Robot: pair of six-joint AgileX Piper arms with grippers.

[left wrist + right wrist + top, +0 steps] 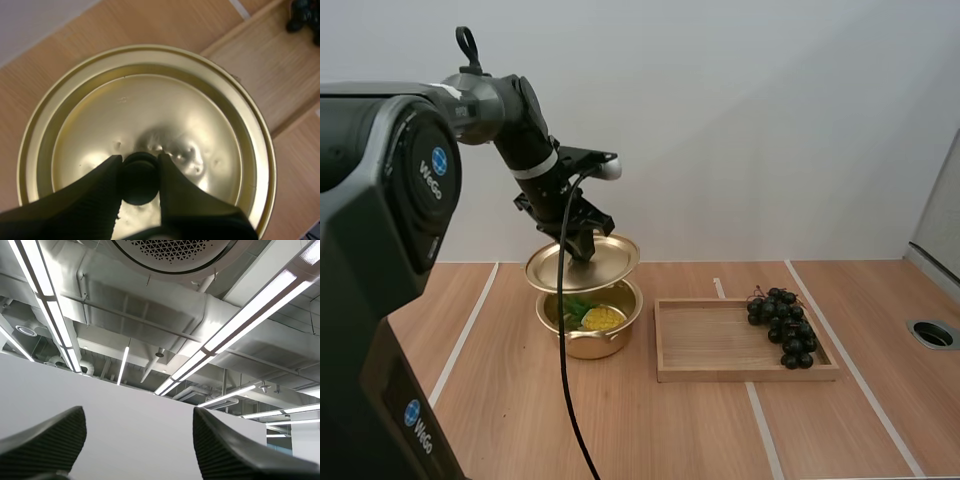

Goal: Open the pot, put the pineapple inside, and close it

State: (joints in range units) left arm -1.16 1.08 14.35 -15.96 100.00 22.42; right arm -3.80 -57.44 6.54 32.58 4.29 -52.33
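Underneath everything, a wooden table [670,430] striped with white lines. On it toward the right, a shallow wooden tray [720,352], lying flat, bare across its left and middle. Just left of the tray, close beside it but apart, a golden pot [588,346], upright, its mouth open to view at the front. Above the pot, a golden lid [612,256], lifted and tilted, hanging over the rear of the rim; touching the rim or clear of it, cannot tell. In the tray's right half, a bunch of dark grapes [784,326], reaching up to the far rim. Inside the pot, the pineapple [603,318], yellow with green leaves toward the left, lying low in the bowl beneath the rim. At the lid's centre, the left gripper [582,240], reaching down from the left arm, fingers clamped on the lid's black knob [139,180], one ribbed inner face pressed to each side of it. Seen from its own wrist, the right gripper [139,430], fingers released and spread wide apart.
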